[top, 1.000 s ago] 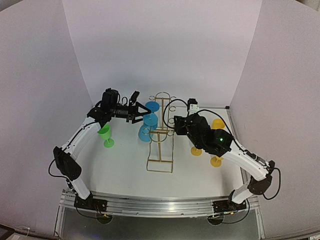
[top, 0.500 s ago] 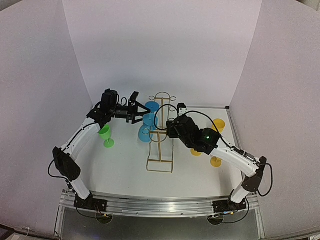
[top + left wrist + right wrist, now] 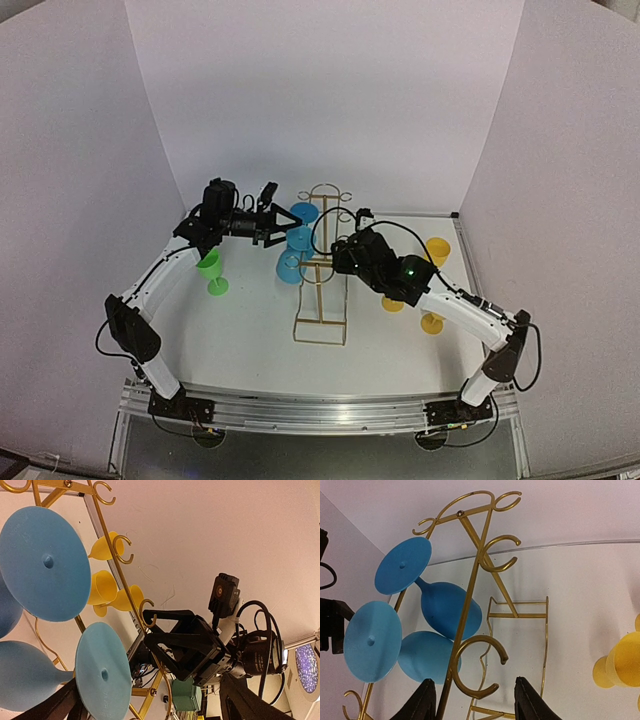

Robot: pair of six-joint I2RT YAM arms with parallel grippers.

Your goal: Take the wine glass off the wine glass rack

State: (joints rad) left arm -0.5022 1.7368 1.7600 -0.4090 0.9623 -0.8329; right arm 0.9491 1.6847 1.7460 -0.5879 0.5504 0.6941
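Observation:
The gold wire wine glass rack (image 3: pixel 322 285) stands tilted at the table's middle. Two blue wine glasses hang from rings on its left side, an upper one (image 3: pixel 300 238) and a lower one (image 3: pixel 289 267). In the right wrist view they are the upper glass (image 3: pixel 450 610) and the lower glass (image 3: pixel 372 640). My left gripper (image 3: pixel 287 220) is open and empty beside the lower glass's base (image 3: pixel 45 562). My right gripper (image 3: pixel 338 258) is open on the rack's right side, with an empty gold ring (image 3: pixel 477 667) between its fingers (image 3: pixel 422 702).
A green wine glass (image 3: pixel 211 270) stands upright under the left arm. Several yellow wine glasses (image 3: pixel 432 322) stand right of the rack, under and behind the right arm. White walls close in the back and both sides.
My right arm has swung left, bringing its gripper up to the rack's right side. My left gripper has barely moved.

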